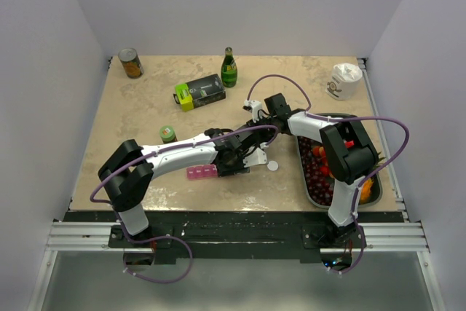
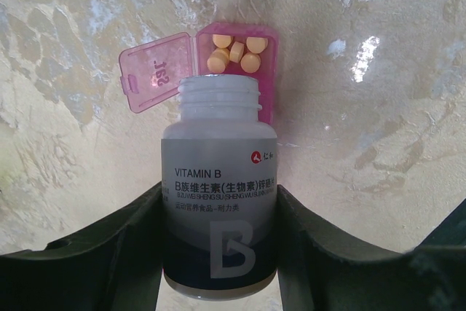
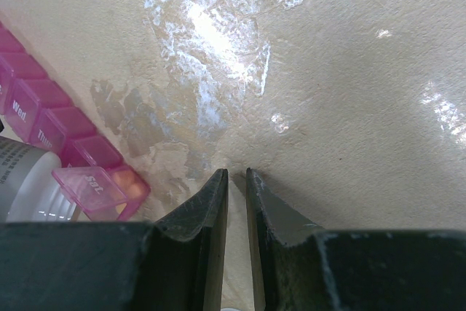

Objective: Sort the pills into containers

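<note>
My left gripper [image 2: 218, 191] is shut on an uncapped white Vitamin B bottle [image 2: 218, 143], gripping it by its sides. The bottle's mouth points at the end compartment [image 2: 270, 87] of the pink containers strip [image 1: 202, 172]. That compartment's lid [image 2: 156, 72] stands open, and several yellow pills [image 2: 234, 52] lie inside. In the right wrist view the strip [image 3: 44, 118] runs along the left with its other lids closed. My right gripper [image 3: 236, 172] hovers just over the table beside the strip's open end, its jaws almost together with nothing between them. A white cap [image 1: 273, 166] lies on the table nearby.
A silver tray [image 1: 314, 199] of fruit sits at the right under the right arm. At the back stand a tin can [image 1: 130, 63], a green bottle [image 1: 229, 68], a green and black box [image 1: 199, 92] and a white cup [image 1: 344, 80]. A small green-lidded jar [image 1: 168, 134] stands left of centre.
</note>
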Action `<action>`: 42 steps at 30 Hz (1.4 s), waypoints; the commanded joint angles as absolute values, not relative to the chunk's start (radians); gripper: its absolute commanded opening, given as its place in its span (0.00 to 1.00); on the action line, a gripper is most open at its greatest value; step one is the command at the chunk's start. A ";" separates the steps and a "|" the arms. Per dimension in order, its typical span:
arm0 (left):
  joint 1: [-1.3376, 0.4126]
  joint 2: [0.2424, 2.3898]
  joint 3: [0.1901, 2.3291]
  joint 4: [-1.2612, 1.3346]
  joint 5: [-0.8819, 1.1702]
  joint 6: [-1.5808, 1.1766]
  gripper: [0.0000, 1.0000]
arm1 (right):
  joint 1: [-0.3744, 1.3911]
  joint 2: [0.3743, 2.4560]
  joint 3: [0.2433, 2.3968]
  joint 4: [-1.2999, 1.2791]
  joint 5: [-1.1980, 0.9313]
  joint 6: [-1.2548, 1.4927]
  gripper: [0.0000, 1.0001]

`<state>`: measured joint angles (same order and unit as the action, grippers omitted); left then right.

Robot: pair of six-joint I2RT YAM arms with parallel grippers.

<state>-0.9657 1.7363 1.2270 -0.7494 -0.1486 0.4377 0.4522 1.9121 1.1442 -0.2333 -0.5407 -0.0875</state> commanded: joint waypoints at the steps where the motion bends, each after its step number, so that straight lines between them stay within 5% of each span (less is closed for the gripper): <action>1: -0.976 1.729 1.247 -0.733 -0.169 0.443 0.00 | 0.449 1.931 1.175 -0.247 -0.529 -0.106 0.21; 42: -0.951 1.536 0.968 -0.388 -0.132 0.370 0.00 | 0.451 1.936 1.173 -0.250 -0.526 -0.110 0.21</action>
<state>-0.9623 1.5974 1.0000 -0.4908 -0.1444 0.4000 0.4522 1.9186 1.1503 -0.2333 -0.5415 -0.0898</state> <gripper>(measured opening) 0.576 0.211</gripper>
